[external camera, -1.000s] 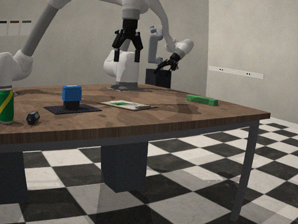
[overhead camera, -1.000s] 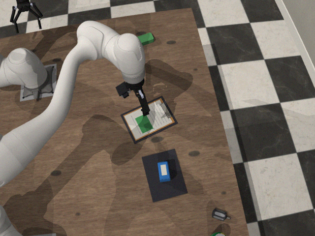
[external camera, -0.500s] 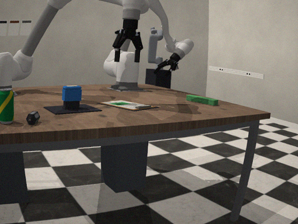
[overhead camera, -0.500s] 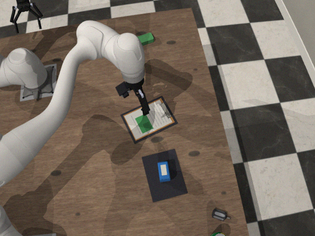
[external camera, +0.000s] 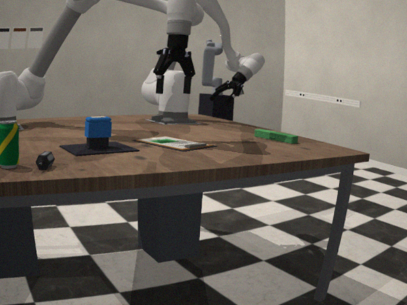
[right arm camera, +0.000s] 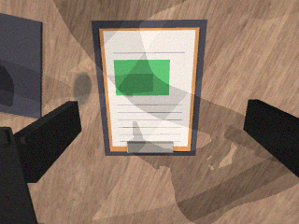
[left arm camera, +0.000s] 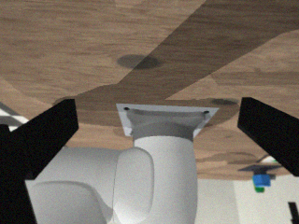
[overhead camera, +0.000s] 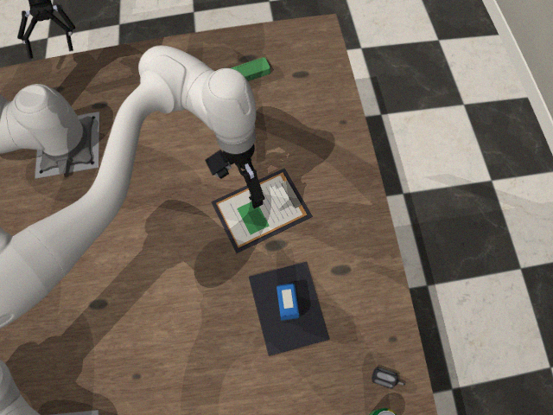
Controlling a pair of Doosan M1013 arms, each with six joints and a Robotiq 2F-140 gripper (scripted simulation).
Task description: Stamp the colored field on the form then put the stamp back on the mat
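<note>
1. Top: The right pincer (overhead camera: 257, 203) (external camera: 173, 87) (right arm camera: 162, 115) is above the form (overhead camera: 232, 225) (external camera: 183, 142) (right arm camera: 182, 84), its tips appearing beside the green field (overhead camera: 252, 218) (external camera: 165, 141) (right arm camera: 159, 67). Below it in the picture, past the form, the blue stamp (overhead camera: 287, 303) (external camera: 97, 128) (left arm camera: 262, 180) is on the dark mat (overhead camera: 285, 339) (external camera: 122, 149) (left arm camera: 248, 168) (right arm camera: 28, 61). The left pincer (overhead camera: 50, 52) (external camera: 225, 94) (left arm camera: 158, 113) is well apart, beyond the table's edge.
2. Exterior: The right pincer points down with fingers wide, holding nothing. The stamp is upright on the mat, lower and to the picture's left of that pincer, touching neither pincer. The green block (external camera: 275, 136) is lower and to its picture right.
3. Left wrist: This pincer is wide too, with nothing held. Between its fingers appears an arm's base plate (left arm camera: 124, 122); the stamp shows small at lower right.
4. Right wrist: The form and its field appear between the widely spread fingers; the mat's edge is at upper left.
</note>
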